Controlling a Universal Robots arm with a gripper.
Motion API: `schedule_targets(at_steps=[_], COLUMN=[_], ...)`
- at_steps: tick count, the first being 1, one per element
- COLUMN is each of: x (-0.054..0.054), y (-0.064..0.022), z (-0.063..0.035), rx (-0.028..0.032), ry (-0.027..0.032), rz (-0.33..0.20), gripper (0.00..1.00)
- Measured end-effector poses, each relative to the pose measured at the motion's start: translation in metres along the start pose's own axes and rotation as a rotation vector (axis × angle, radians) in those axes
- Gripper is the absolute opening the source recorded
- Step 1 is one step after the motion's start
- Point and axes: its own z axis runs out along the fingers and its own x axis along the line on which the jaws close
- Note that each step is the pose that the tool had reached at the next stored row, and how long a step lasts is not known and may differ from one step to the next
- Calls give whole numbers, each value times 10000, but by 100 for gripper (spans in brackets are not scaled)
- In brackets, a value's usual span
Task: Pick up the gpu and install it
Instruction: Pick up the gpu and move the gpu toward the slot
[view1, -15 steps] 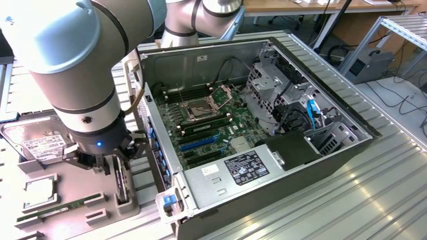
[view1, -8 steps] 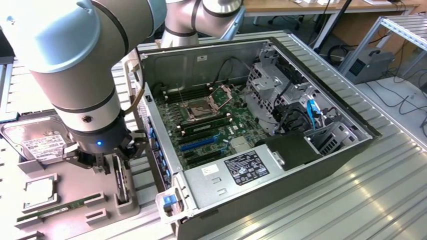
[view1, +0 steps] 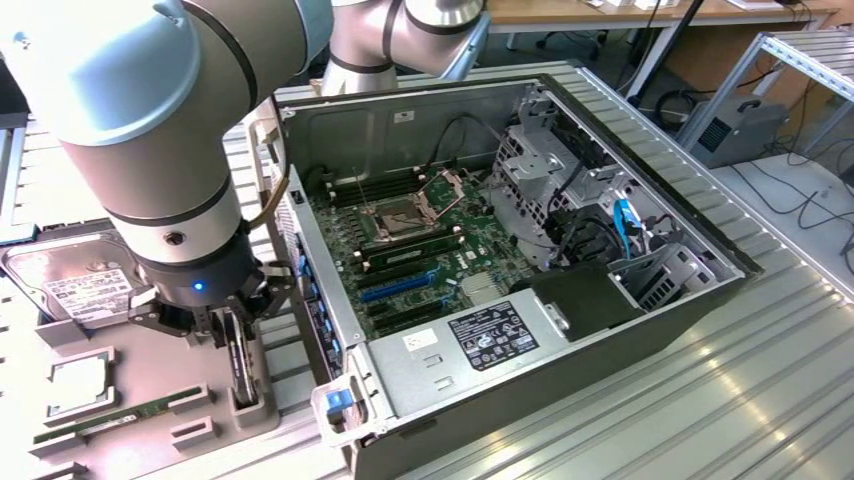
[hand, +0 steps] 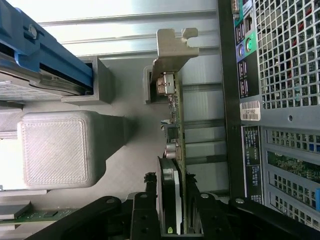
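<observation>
The gpu (view1: 243, 372) stands on its long edge in a slot of the grey holder tray (view1: 160, 365), a thin dark slab from the exterior view. From the wrist view the gpu (hand: 178, 125) is seen edge-on: a narrow board with small parts along it, a silver bracket (hand: 172, 50) with a bent tab at one end, and a dark rounded cooler (hand: 168, 200) on one face at the other end. The count is one gpu, one silver hard drive (view1: 67, 285) with a white label, one square processor chip (view1: 80, 385) and one narrow green memory stick (view1: 123, 415), all on the tray. There is one open computer case (view1: 441, 425) lying on its side with the motherboard (view1: 414, 250) facing up. The tray sits on the exterior view's left of the case. The card is just beside the case's rear panel (hand: 245, 65) with its ports, outside the case and not yet installed. One arm (view1: 147, 120) reaches down over the tray, and the gripper (view1: 224, 335) sits directly over the card. In the wrist view the gripper (hand: 174, 202) straddles the cooler end, opposite the bracket, with the card running straight through its middle. It sits very close on both faces, but whether it has clamped the card or merely flanks it cannot be told.
</observation>
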Motion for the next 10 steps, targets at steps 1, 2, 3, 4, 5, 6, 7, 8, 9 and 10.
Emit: schedule_targets(at_steps=[1, 2, 3, 4, 5, 6, 7, 8, 9, 10], x=[0, -5, -14, -14, -10, -10, -10, -10, -10, -10], y=[-1, -2, -32, -40, -43, -58, -59, -59, -59, -59], z=[0, -46, -52, -52, -52, -53, -53, -53, -53, -53], rx=[-1, -6, 2, 2, 1, 2, 2, 2, 2, -2], ry=[-1, 1, -12, -14, -14, -14, -14, -14, -14, -5], rz=[0, 9, 312, 338, 337, 338, 338, 338, 338, 153], gripper=[35, 35, 35, 35, 35, 35, 35, 35, 27, 27])
